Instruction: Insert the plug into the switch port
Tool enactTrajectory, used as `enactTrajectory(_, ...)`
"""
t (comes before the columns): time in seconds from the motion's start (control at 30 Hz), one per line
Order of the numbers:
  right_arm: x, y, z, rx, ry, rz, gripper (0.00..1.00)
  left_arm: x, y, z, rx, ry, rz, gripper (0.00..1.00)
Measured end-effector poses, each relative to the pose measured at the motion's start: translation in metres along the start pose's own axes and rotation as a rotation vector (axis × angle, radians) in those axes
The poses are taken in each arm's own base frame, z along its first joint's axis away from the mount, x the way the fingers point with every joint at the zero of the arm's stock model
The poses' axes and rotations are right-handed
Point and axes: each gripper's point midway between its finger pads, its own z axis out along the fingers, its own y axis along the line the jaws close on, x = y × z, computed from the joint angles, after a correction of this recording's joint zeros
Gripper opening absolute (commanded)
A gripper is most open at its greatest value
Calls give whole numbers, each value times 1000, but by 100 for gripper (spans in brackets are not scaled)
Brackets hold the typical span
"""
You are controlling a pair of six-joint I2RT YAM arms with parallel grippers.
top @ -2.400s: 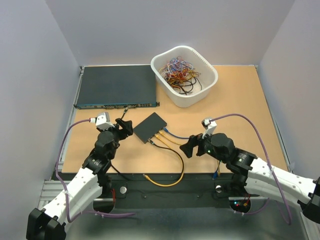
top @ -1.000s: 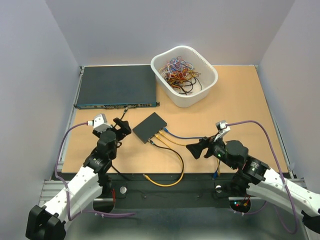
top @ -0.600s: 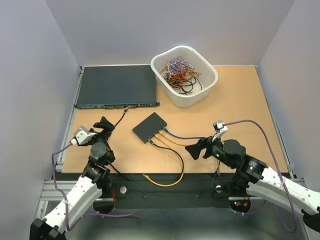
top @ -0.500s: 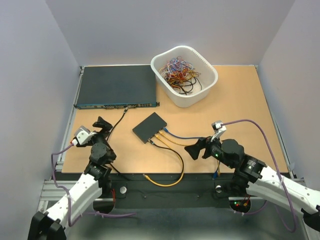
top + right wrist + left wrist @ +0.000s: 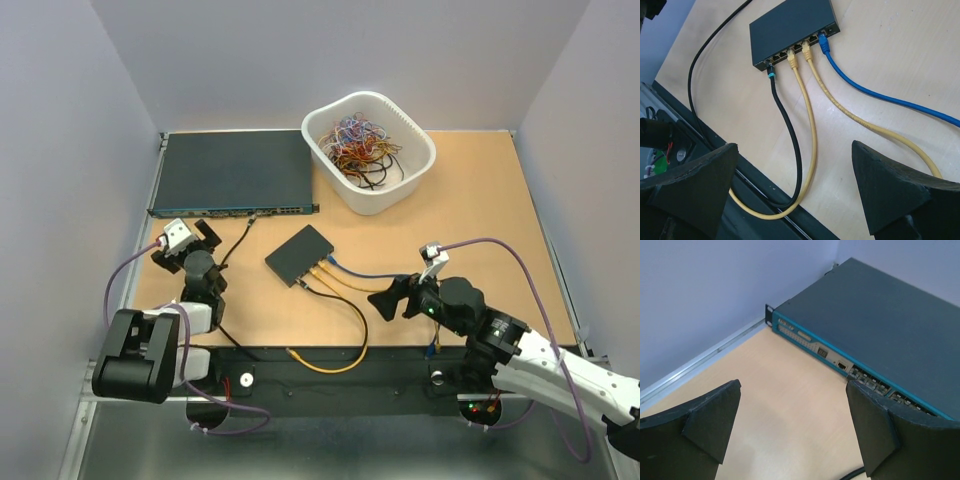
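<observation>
Since half a second ago the left arm has folded back toward its base. The left claw now faces the rack unit, its jaws spread wide with nothing between them. The right claw has barely shifted and is likewise wide apart and empty. The black switch box and its cables lie as they did.

The row of switch ports sits ahead of the right claw, well clear of its fingertips, and off to the left claw's right. Four plugs stand in that row: one black plug, two yellow plugs and one blue plug. At least one port between the plugs is free.

In the top view the blue cable runs out of sight beneath the right arm. A fifth cable, the black cable, leaves the rack unit just right of the left claw. One white basket of tangled wires stands far beyond the right claw on the bench.
</observation>
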Motion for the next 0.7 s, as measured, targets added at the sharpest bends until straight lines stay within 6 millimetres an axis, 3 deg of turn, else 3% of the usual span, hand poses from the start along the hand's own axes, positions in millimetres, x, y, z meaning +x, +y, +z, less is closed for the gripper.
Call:
enactTrajectory(0.13, 1, 0, 0, 2, 3, -1, 100, -2, 0, 9, 47, -10, -12, 99)
enactTrajectory(0.27, 4, -2, 2, 11, 18, -4, 100, 32, -7, 10, 121, 89, 76, 99)
enactTrajectory(0.43, 10, -5, 5, 23, 40, -8, 100, 19, -42, 23, 240, 65, 80, 97)
enactTrajectory(0.57, 12, -6, 6, 27, 48, -9, 100, 25, -51, 24, 284, 74, 103, 86)
enactTrajectory(0.6, 12, -6, 6, 27, 48, -9, 100, 29, -50, 23, 285, 85, 116, 86)
enactTrajectory(0.63, 12, -5, 6, 26, 48, -9, 100, 32, -49, 23, 287, 92, 121, 99)
enactTrajectory(0.7, 12, -5, 5, 22, 48, -6, 100, 34, -48, 22, 288, 99, 132, 99)
